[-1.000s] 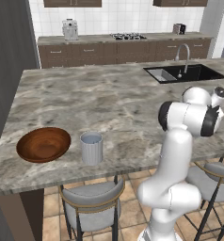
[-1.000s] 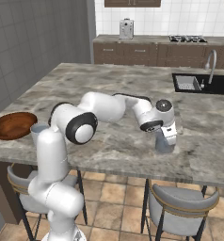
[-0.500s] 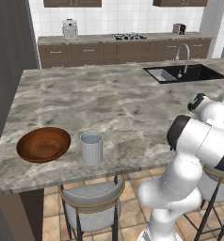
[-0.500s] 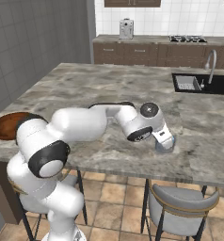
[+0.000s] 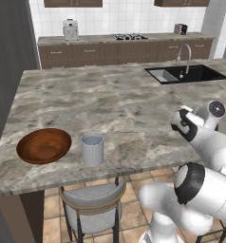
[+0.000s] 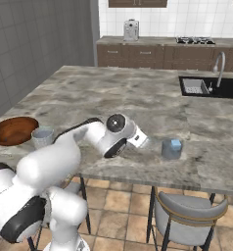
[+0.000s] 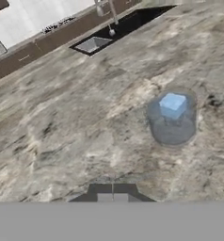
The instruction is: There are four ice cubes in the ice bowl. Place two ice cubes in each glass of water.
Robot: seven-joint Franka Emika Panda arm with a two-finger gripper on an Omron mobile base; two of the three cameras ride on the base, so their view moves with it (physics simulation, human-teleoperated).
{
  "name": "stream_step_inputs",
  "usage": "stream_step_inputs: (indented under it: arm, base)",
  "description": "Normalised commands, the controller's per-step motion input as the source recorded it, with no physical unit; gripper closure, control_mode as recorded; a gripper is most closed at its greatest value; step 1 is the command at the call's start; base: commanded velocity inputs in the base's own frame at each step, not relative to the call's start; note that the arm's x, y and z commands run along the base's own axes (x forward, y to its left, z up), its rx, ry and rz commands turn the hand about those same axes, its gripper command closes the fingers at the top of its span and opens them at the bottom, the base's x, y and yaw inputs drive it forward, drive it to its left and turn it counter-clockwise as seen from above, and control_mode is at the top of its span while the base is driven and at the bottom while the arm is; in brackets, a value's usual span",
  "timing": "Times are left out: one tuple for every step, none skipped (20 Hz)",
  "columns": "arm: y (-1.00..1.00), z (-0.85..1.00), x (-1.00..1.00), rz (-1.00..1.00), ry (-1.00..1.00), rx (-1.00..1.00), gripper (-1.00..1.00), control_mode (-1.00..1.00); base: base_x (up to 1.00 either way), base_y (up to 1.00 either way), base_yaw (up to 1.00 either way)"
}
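One glass of water (image 6: 171,149) stands near the counter's front edge with a pale-blue ice cube (image 6: 175,144) resting in it. In the hand view the same glass (image 7: 172,121) and ice cube (image 7: 172,104) lie to the upper right of my gripper (image 7: 112,192). My gripper (image 6: 147,142) hovers low over the counter just left of that glass, shut and holding nothing. The other glass of water (image 5: 92,148) stands beside the reddish-brown ice bowl (image 5: 43,144) at the counter's left end. I cannot make out cubes inside the bowl.
A black sink (image 5: 186,73) with a tap is set into the far right of the marble counter (image 5: 110,99). Grey stools (image 5: 93,201) stand under the front edge. Cabinets and a stove line the back wall.
My hand has drawn back from above the right glass, moving left along the counter in the right base view. The elbow has swung down and round. The gripper has stayed shut.
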Motion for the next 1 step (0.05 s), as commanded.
stream_step_inputs:
  arm:
    - [1.0, 0.41, 0.0, 0.26, 0.0, -0.13, 1.0, -1.0]
  base:
    - [0.0, 0.0, 0.0]
